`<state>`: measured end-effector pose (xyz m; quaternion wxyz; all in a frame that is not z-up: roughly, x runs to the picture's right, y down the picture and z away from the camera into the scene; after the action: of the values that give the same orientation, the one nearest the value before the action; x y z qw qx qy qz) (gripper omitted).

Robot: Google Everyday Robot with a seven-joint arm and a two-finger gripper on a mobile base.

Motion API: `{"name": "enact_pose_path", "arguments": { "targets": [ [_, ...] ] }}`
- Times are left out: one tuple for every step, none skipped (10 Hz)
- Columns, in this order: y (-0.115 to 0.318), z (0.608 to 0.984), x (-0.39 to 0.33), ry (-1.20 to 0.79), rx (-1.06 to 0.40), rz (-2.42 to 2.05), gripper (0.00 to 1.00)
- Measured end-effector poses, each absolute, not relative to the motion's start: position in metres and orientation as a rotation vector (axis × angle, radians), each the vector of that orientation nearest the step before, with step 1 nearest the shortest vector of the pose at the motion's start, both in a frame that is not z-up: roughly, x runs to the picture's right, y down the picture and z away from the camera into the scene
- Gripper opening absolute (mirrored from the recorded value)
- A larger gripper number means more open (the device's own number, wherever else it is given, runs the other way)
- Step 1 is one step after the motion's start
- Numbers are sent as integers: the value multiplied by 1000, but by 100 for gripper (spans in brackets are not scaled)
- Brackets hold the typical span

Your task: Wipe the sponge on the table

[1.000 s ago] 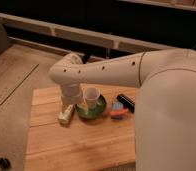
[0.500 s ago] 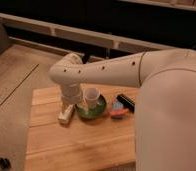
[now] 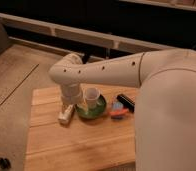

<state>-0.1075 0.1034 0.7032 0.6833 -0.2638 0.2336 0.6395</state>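
The sponge [image 3: 118, 110], a small orange-red block with a blue layer, lies on the light wooden table [image 3: 76, 145], just right of a green bowl [image 3: 91, 110]. My white arm reaches in from the right and bends down at the bowl's left side. The gripper [image 3: 69, 104] hangs below the wrist, well above a whitish bottle [image 3: 65, 115] lying on the table. It is well left of the sponge, with the bowl between them. The arm's large body covers the table's right side.
A white cup [image 3: 91, 96] stands in the green bowl. A black flat bar [image 3: 126, 100] lies behind the sponge. The table's left edge drops to a tiled floor [image 3: 11, 75]. A dark wall with a pale rail runs behind.
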Motion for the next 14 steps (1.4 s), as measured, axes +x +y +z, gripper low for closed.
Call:
{"name": "enact_pose_path", "arguments": {
  "targets": [
    [103, 703, -108, 523, -590, 1433, 65],
    [102, 703, -108, 518, -585, 1431, 65],
    [94, 706, -109, 493, -570, 1421, 65],
    [74, 712, -110, 436, -536, 1393, 65],
    [51, 718, -108, 380, -501, 1357, 65],
    [27, 722, -106, 326, -464, 1312, 65],
    [-11, 725, -97, 259, -414, 1247, 65],
    [-38, 724, -81, 231, -374, 1208, 65],
    [-56, 723, -70, 213, -347, 1183, 65],
    [-77, 721, -58, 192, -314, 1150, 65],
    [-83, 719, -57, 183, -307, 1138, 65],
    [-84, 719, -58, 181, -305, 1133, 65],
    [-75, 725, -56, 205, -309, 1121, 65],
    [-50, 739, -50, 275, -319, 1106, 65]
  ]
}}
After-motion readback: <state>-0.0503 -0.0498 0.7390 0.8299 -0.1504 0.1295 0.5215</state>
